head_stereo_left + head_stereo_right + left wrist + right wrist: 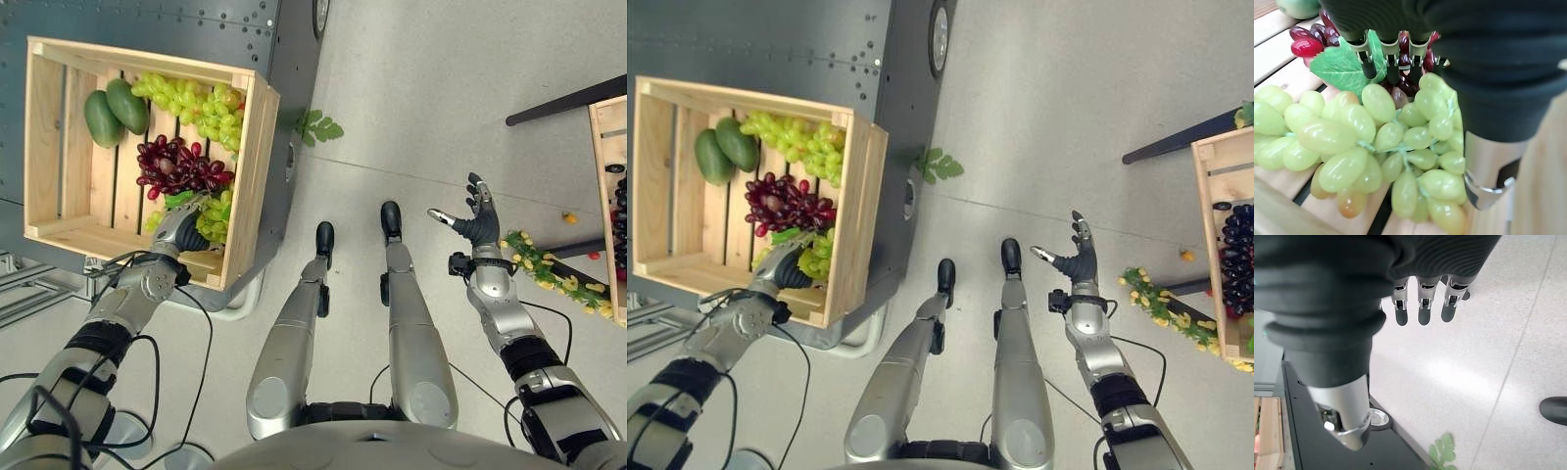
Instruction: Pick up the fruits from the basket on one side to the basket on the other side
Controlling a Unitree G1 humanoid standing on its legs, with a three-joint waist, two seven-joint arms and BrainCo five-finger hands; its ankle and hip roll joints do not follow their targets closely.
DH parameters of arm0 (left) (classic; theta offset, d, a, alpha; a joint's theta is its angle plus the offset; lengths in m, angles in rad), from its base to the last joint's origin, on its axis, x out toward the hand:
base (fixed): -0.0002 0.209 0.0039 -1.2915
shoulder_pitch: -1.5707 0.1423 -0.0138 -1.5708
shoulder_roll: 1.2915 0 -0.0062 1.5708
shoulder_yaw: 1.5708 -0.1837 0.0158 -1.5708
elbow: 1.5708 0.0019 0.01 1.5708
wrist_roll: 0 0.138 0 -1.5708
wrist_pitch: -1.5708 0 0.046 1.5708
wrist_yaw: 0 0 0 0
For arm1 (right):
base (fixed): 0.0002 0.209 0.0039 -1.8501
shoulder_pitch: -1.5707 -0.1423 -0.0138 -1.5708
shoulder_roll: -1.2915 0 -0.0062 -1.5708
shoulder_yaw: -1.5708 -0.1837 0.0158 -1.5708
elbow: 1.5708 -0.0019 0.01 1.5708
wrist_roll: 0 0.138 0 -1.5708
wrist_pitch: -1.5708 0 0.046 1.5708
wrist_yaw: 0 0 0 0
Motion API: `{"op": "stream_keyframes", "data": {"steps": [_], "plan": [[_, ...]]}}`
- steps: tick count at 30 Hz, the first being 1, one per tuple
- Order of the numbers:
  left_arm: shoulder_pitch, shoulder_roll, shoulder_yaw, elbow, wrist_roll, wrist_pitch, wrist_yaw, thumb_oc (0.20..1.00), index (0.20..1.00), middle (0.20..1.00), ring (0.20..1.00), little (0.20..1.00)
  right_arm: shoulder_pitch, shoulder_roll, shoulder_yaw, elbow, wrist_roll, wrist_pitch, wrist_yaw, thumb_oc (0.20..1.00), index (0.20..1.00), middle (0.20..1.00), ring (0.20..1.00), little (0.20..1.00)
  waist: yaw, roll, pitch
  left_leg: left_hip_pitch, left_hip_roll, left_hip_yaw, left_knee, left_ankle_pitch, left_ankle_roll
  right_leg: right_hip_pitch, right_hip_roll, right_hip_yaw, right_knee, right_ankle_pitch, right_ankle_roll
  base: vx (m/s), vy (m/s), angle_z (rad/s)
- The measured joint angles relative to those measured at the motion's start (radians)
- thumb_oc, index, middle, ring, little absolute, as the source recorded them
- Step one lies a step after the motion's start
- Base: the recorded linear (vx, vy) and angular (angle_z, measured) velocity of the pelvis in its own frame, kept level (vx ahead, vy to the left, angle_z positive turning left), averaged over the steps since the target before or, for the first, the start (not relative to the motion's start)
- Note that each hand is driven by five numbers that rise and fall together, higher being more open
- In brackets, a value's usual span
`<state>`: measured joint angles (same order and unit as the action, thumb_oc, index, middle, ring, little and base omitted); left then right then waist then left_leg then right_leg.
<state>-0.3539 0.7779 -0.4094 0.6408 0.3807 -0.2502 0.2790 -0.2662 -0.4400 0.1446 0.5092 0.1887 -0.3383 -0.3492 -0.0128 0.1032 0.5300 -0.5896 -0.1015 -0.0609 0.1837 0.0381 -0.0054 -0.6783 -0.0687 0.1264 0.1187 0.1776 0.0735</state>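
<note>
Under the left hand [179, 231] (fingers spread) lie green grapes [1386, 142].

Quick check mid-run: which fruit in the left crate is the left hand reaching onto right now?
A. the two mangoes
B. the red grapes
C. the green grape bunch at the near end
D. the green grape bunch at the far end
C: the left hand lies on the near green grapes, at the crate's near end; red grapes lie just past its fingers.

Pale speckled grey floor [431, 88] all round, a dark riveted metal platform [196, 29] on the left, a green leaf [315, 126] lying beside it.
</note>
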Motion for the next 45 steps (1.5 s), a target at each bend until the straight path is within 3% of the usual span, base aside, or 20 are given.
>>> {"op": "stream_keyframes", "data": {"steps": [9, 28, 33, 34, 36, 38, 45], "plan": [[-0.012, 0.022, -0.001, 0.006, 0.002, 0.014, 0.002, 1.000, 1.000, 1.000, 1.000, 1.000, -0.006, 0.000, -0.002, -0.004, 0.001, -0.008, -0.008, 1.000, 1.000, 1.000, 1.000, 1.000, -0.002, -0.028, 0.006, -0.018, 0.013, 0.001, -0.008, -0.009, -0.009, -0.016, 0.018, -0.004, -0.022, 0.011, -0.015, 0.02, -0.034, -0.06], [-0.150, 0.021, -0.065, 0.176, 0.117, 0.048, 0.106, 1.000, 1.000, 1.000, 1.000, 1.000, -0.006, 0.006, 0.024, -0.023, 0.030, -0.022, -0.029, 1.000, 1.000, 1.000, 1.000, 1.000, -0.029, -0.037, 0.003, -0.069, 0.017, 0.004, 0.022, -0.017, -0.021, -0.063, 0.027, 0.003, -0.007, 0.012, -0.017, 0.00, 0.000, 0.00], [-0.179, 0.019, -0.080, 0.202, 0.120, 0.067, 0.108, 0.862, 0.862, 0.862, 0.862, 0.862, -0.005, 0.012, 0.031, -0.024, 0.038, -0.027, -0.030, 1.000, 1.000, 1.000, 1.000, 1.000, -0.030, -0.053, -0.006, -0.077, 0.013, 0.007, 0.033, -0.020, -0.022, -0.073, 0.027, 0.010, 0.003, 0.011, -0.018, 0.00, -0.003, -0.02], [-0.188, 0.023, -0.079, 0.209, 0.124, 0.076, 0.113, 0.570, 0.570, 0.570, 0.570, 0.570, -0.006, 0.020, 0.030, -0.024, 0.040, -0.028, -0.030, 1.000, 1.000, 1.000, 1.000, 1.000, -0.028, -0.065, -0.015, -0.087, 0.011, 0.007, 0.040, -0.022, -0.023, -0.086, 0.028, 0.018, 0.009, 0.009, -0.021, 0.00, -0.015, -0.08], [-0.204, 0.023, -0.085, 0.220, 0.161, 0.091, 0.113, 0.482, 0.482, 0.482, 0.482, 0.482, -0.004, 0.022, 0.031, -0.024, 0.041, -0.029, -0.030, 1.000, 1.000, 1.000, 1.000, 1.000, -0.032, -0.067, -0.016, -0.090, 0.010, 0.006, 0.044, -0.022, -0.022, -0.087, 0.027, 0.018, 0.010, 0.009, -0.020, 0.00, -0.010, -0.03], [-0.208, 0.022, -0.088, 0.223, 0.197, 0.106, 0.114, 0.200, 0.200, 0.200, 0.200, 0.200, -0.004, 0.032, 0.032, -0.023, 0.043, -0.029, -0.030, 1.000, 1.000, 1.000, 1.000, 1.000, -0.034, -0.069, -0.018, -0.096, 0.010, 0.007, 0.057, -0.030, -0.016, -0.087, 0.027, 0.019, 0.012, 0.009, -0.020, 0.00, -0.011, -0.02], [-0.208, 0.036, -0.061, 0.206, 0.244, 0.178, 0.112, 0.200, 0.200, 0.200, 0.200, 0.200, -0.002, 0.039, 0.032, -0.023, 0.050, -0.029, -0.030, 1.000, 1.000, 1.000, 1.000, 1.000, -0.045, -0.090, -0.030, -0.131, 0.004, 0.007, 0.083, -0.032, -0.013, -0.116, 0.022, 0.020, 0.022, 0.011, -0.016, 0.00, -0.003, 0.00]]}}
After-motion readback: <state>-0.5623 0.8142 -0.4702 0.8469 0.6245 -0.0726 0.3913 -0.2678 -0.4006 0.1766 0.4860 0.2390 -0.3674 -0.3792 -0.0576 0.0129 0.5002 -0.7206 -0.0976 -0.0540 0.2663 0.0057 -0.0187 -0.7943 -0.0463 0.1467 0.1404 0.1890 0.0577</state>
